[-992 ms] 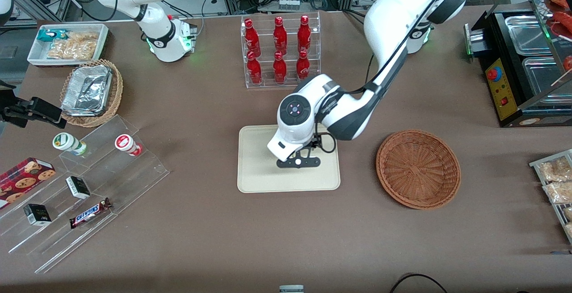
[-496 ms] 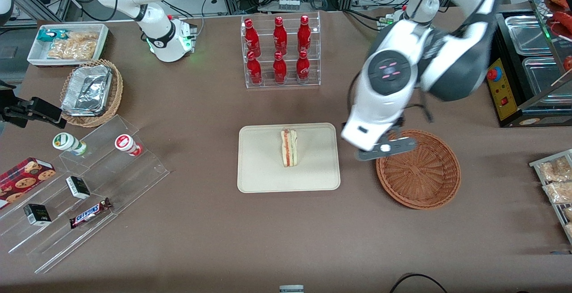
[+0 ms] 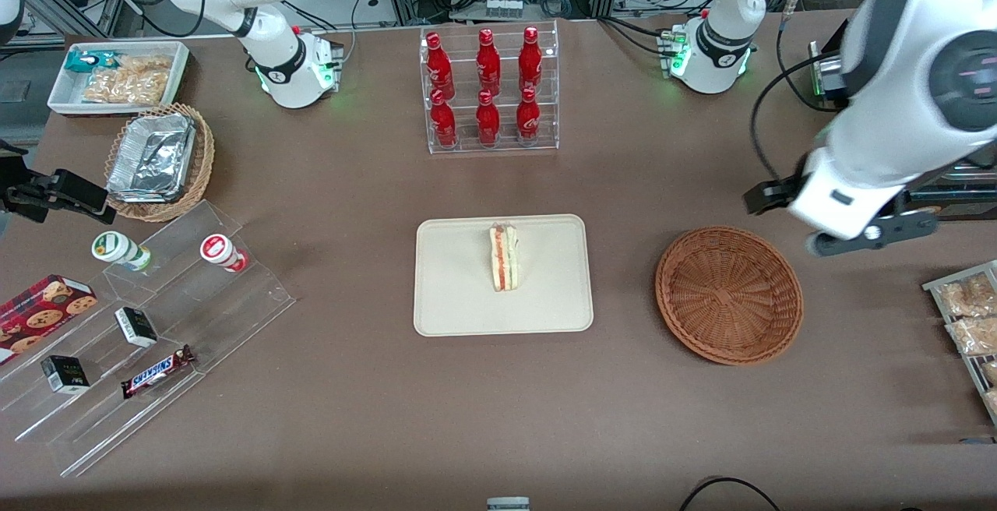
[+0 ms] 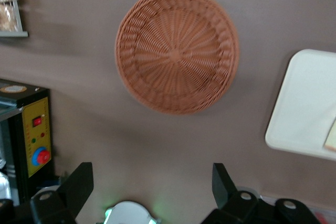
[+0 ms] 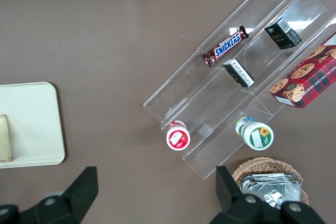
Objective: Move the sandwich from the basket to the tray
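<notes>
Job looks done: sandwich (image 3: 503, 255) lying on tray (image 3: 448, 304), basket (image 3: 729, 294) empty. Tool (image 3: 857, 240) up high near basket, spread wide, holding nothing.

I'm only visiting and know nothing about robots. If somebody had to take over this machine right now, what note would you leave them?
Gripper: open, holding nothing, raised above the table toward the working arm's end, beside the basket.
Sandwich: lies on the tray, standing on edge, near the tray's middle.
Basket: nothing in it; it sits on the table beside the tray, toward the working arm's end.
Done: the sandwich is out of the basket and on the tray, and the gripper has let go.
Left: nothing more for the sandwich, as far as I can judge; probably just park the arm.
</notes>
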You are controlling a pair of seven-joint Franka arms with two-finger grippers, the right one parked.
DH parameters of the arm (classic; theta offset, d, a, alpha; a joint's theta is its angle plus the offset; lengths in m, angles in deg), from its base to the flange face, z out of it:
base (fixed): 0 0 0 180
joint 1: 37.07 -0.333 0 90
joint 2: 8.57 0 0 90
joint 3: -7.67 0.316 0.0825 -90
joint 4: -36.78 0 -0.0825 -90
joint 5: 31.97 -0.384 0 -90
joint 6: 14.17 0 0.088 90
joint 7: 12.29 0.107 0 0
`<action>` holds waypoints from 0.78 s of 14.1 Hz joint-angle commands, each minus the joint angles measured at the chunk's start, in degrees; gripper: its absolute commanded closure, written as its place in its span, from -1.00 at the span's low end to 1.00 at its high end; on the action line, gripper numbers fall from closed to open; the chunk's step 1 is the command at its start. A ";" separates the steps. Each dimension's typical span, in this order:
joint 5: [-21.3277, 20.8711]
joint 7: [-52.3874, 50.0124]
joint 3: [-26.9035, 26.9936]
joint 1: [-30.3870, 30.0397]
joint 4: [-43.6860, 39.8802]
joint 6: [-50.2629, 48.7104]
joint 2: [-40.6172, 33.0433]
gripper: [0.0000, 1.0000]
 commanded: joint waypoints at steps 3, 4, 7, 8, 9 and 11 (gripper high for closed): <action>1.69 3.73 -0.54 -5.18 2.30 -5.45 -5.79 -1.00; 1.69 3.73 -0.63 -5.10 3.35 -6.15 -7.27 -1.00; 3.96 3.81 -0.63 -5.01 12.39 -3.71 -14.47 -1.00; 4.76 4.68 -0.63 -5.10 12.32 -3.87 -14.67 -1.00; 4.85 6.61 -0.63 -5.10 11.89 -3.88 -14.67 -1.00; 4.42 8.73 -0.63 -5.10 11.18 -3.70 -14.58 -1.00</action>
